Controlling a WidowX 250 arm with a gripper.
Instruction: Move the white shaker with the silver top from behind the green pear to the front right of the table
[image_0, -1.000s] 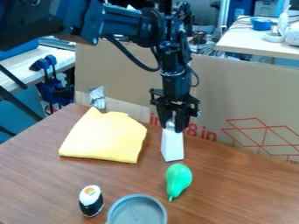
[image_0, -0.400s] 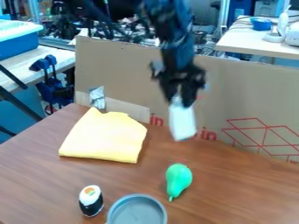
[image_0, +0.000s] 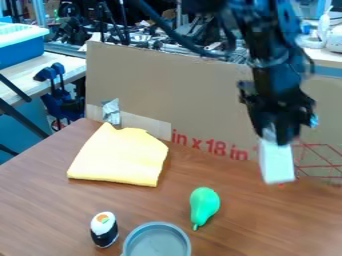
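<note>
White block (image_0: 276, 162) seemingly in the pincer (image_0: 277, 138).

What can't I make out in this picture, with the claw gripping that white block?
All in the camera view:
- Top of the white block: hidden by the claw.
- Fine detail of the claw and arm: blurred.
- The arm's far end: cut off by the top edge.
- Near side of the grey bowl: cut off by the bottom edge.
- Anything under the yellow cloth: covered by it.
</note>
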